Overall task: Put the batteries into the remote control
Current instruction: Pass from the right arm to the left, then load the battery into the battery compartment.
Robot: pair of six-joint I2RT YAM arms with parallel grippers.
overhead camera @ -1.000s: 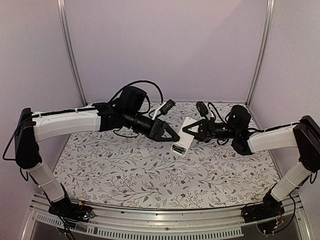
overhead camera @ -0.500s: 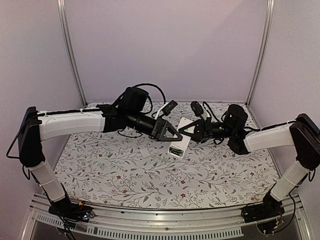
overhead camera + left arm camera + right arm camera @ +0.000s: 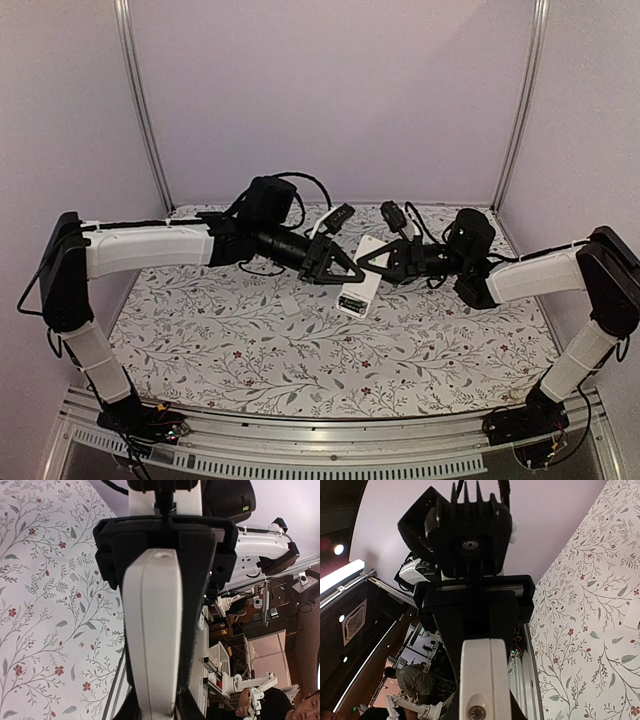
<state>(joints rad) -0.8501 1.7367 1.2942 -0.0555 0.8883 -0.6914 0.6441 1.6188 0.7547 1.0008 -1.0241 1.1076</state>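
Remote control (image 3: pixel 357 290): smooth matt plastic

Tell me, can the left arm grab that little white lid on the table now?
Probably not yet: the left gripper has its jaws shut on the remote control, which the right gripper holds too. Nothing covers the lid.

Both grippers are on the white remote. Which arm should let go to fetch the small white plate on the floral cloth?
Left. The small white plate lies left of the slim white rectangular remote, near the left gripper; the right gripper would probably have to reach across the remote.
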